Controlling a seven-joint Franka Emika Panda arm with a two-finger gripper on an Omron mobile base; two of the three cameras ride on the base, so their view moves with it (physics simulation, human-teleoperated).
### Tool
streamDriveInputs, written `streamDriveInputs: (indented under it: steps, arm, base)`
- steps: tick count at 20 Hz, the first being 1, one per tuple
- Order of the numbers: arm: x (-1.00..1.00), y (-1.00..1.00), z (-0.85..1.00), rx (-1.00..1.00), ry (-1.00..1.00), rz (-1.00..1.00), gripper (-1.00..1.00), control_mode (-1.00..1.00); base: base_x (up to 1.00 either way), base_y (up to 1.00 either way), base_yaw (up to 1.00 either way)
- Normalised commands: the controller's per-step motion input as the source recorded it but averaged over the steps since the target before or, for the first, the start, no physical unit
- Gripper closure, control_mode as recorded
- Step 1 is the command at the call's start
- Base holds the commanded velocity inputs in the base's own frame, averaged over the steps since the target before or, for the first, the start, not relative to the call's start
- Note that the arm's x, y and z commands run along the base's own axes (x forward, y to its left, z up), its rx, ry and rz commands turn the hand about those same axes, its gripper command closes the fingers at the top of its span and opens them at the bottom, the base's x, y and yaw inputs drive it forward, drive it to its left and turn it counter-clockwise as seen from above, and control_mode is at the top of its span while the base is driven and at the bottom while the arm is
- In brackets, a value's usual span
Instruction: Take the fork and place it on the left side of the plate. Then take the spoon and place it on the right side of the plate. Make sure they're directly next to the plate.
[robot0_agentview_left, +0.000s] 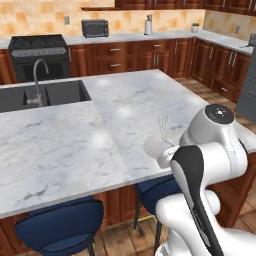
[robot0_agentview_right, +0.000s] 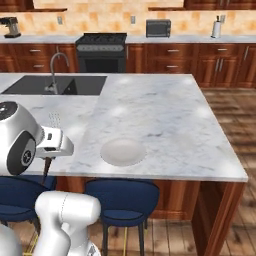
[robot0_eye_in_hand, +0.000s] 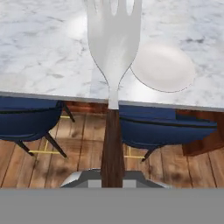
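"What's in front of you?"

"A white robot arm's two-finger gripper (robot0_eye_in_hand: 113, 181) is clenched on the dark reddish-brown handle of a slim fork with pale silvery-white tines (robot0_eye_in_hand: 113, 39). In the hand view the fork stands straight up from the fingers, its tines over the white marbled island counter (robot0_agentview_left: 75, 145). The handle hangs out past the counter's near edge, above the wooden floor and two dark blue stools (robot0_eye_in_hand: 164, 129)."

"And the plate?"

"The plain round off-white shallow plate (robot0_agentview_right: 123, 151) lies flat near the counter's front edge. In the hand view it sits beside the tines, near them but apart. In the right base view the tines (robot0_agentview_right: 54, 120) show faintly above the hand, left of the plate. I can't see the spoon."

"What could go wrong?"

"My guess: released here, the handle end might tip off the edge onto the floor. It has to come further over the counter first. Set down too far away, it wouldn't be directly next to the plate; too close, the tines could ride onto the rim."
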Motion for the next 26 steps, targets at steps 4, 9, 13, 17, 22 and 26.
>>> streamDriveInputs:
  steps: [4,9,13,17,22,26]
  arm:
    - [0.0,0.0,0.0,0.0,0.0,0.0,1.0,1.0]
    - [1.0,0.35,-0.15,0.0,0.31,0.02,1.0,-1.0]
    - [0.98,0.33,-0.59,-0.03,0.35,0.0,1.0,-1.0]
    - [0.67,0.04,-0.72,-0.06,0.2,0.0,1.0,-1.0]
    - [0.41,0.0,-0.6,-0.01,0.02,0.0,1.0,-1.0]
    - [0.3,0.0,-0.63,0.0,-0.01,-0.01,1.0,-1.0]
  base:
    - [0.99,0.35,0.0]
    - [0.0,0.0,0.0]
    - [0.0,0.0,0.0]
    - [0.0,0.0,0.0]
    - [0.0,0.0,0.0]
    - [0.0,0.0,0.0]
